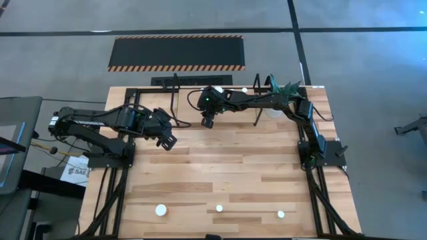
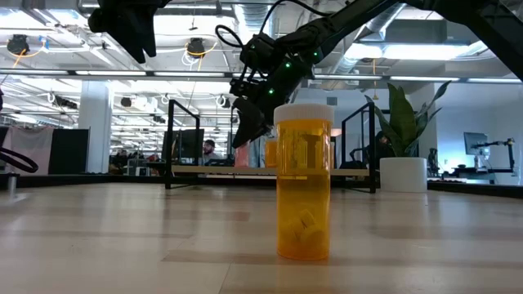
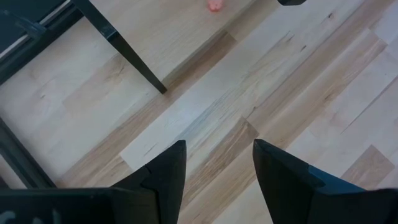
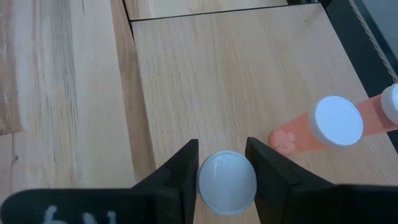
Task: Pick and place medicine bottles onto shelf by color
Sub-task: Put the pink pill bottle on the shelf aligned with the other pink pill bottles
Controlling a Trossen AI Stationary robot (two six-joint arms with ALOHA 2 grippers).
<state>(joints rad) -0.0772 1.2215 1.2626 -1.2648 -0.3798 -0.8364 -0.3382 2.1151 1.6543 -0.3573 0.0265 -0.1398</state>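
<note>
Legible text was scarce. In the high view, a white sheet [image 1: 75, 171] lay at the left edge of the worktop [image 1: 220, 173], beneath the left arm's base, and bore dark capitals beginning "SAG"; the remainder was cut off. In each wrist view, white characters stood on the dark claw housing nearest the camera, too cropped to be read.

three bottles [image 1: 161, 210] near the table's [image 1: 220, 167] front edge — two arms [image 1: 100, 123].
</note>
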